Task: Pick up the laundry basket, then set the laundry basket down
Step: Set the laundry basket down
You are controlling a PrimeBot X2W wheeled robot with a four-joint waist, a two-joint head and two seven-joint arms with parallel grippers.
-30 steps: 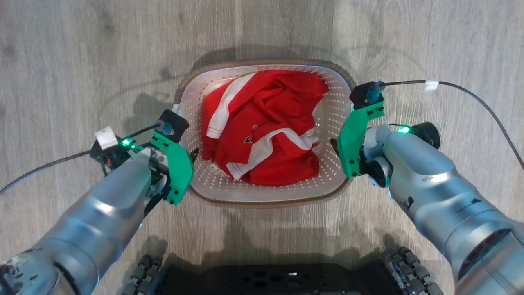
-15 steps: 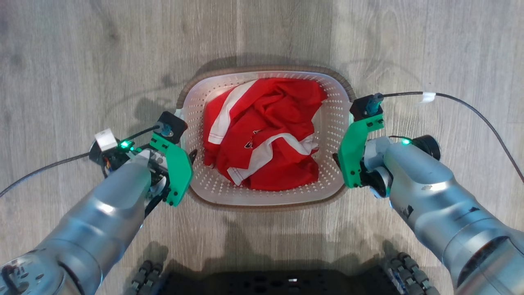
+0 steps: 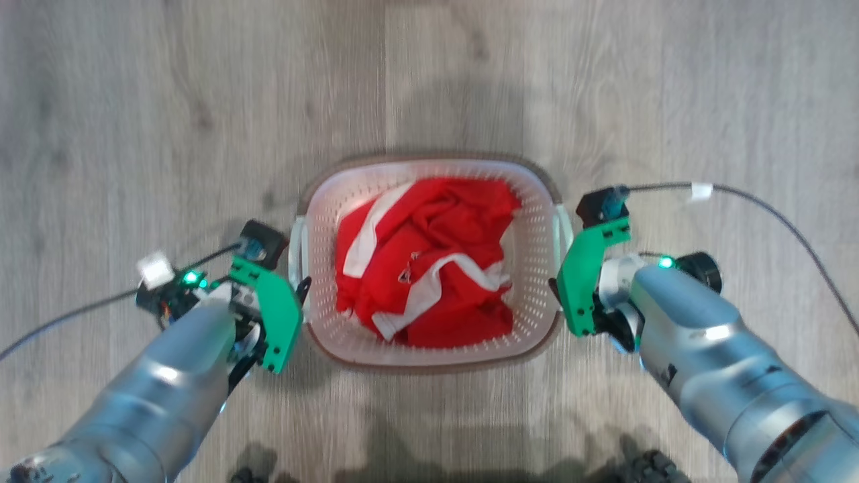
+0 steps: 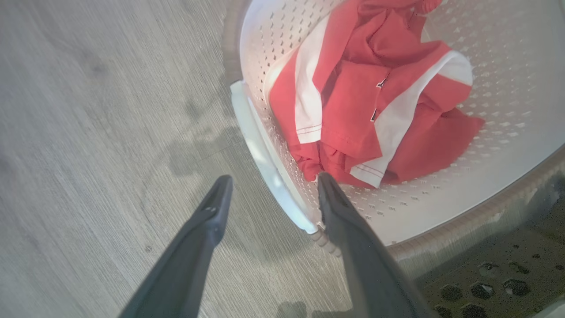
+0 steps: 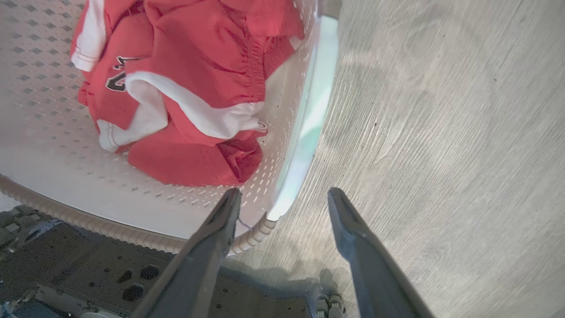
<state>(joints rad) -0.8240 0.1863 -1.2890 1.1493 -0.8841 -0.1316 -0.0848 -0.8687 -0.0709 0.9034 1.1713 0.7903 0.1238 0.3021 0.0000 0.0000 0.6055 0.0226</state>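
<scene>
The laundry basket [image 3: 537, 282], white and perforated with a brown rim, stands on the grey wood floor in the middle of the head view. A crumpled red and white garment [image 3: 423, 268] lies in it. My left gripper [image 3: 298, 295] is at its left side. In the left wrist view this gripper [image 4: 274, 178] is open, its fingers astride the white handle [image 4: 260, 150]. My right gripper [image 3: 553, 288] is at the right side. In the right wrist view it [image 5: 284, 192] is open too, one finger on each side of the other handle [image 5: 313, 115].
Black cables [image 3: 772, 208] trail from both wrists across the floor. My dark base [image 4: 485, 287] lies just behind the basket's near rim, and a wheel [image 3: 644, 463] shows at the bottom. Bare floor surrounds the basket.
The head view has shifted. The basket now looks smaller and lower in it. Both white handles show beside the grippers, which sit slightly further out from the basket walls.
</scene>
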